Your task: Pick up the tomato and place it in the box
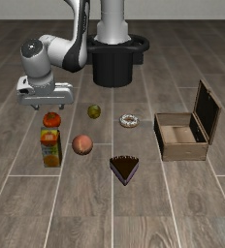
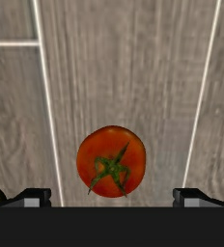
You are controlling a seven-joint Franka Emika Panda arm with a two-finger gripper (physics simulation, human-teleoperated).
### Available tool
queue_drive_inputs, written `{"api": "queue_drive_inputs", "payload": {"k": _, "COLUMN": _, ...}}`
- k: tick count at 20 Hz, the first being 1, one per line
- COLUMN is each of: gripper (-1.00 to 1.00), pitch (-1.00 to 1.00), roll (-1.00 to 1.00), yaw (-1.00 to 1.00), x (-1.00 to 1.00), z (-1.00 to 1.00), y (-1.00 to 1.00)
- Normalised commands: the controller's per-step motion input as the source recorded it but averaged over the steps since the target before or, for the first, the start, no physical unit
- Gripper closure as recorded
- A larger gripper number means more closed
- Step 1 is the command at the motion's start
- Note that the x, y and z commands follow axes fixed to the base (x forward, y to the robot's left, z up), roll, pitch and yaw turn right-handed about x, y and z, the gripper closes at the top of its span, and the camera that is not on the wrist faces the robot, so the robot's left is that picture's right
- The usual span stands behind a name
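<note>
One tomato [image 1: 52, 119] is sitting stem-up on the wooden floor [image 1: 47, 208] at the exterior view's left, just behind a juice carton [image 1: 51, 147]. The end effector [image 1: 48, 102] is hovering right above it, fingers spread wide and gripping nothing. In the wrist view the tomato [image 2: 112, 161] is lying centred between the two fingertips, so the arm seems to be lining up for a straight descent. The box [image 1: 182, 138] is standing well apart at the exterior view's right, its lid tilting back and leaving the inside open to receive the fruit. A peach [image 1: 82, 144], a cake slice [image 1: 124, 169] and a small ring [image 1: 130, 120] are lying between, so a lifted carry is looking wise.
</note>
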Motion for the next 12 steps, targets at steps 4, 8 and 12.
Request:
{"api": "queue_drive_inputs", "payload": {"k": 4, "gripper": -1.00, "pitch": 0.00, "roll": 0.00, "yaw": 0.00, "x": 0.00, "z": -1.00, "y": 0.00}}
{"api": "queue_drive_inputs", "payload": {"k": 8, "gripper": 1.00, "pitch": 0.00, "roll": 0.00, "yaw": 0.00, "x": -0.25, "z": -0.50, "y": 0.00}}
{"api": "queue_drive_inputs", "payload": {"k": 12, "gripper": 1.00, "pitch": 0.00, "roll": 0.00, "yaw": 0.00, "x": 0.00, "z": 0.00, "y": 0.00}}
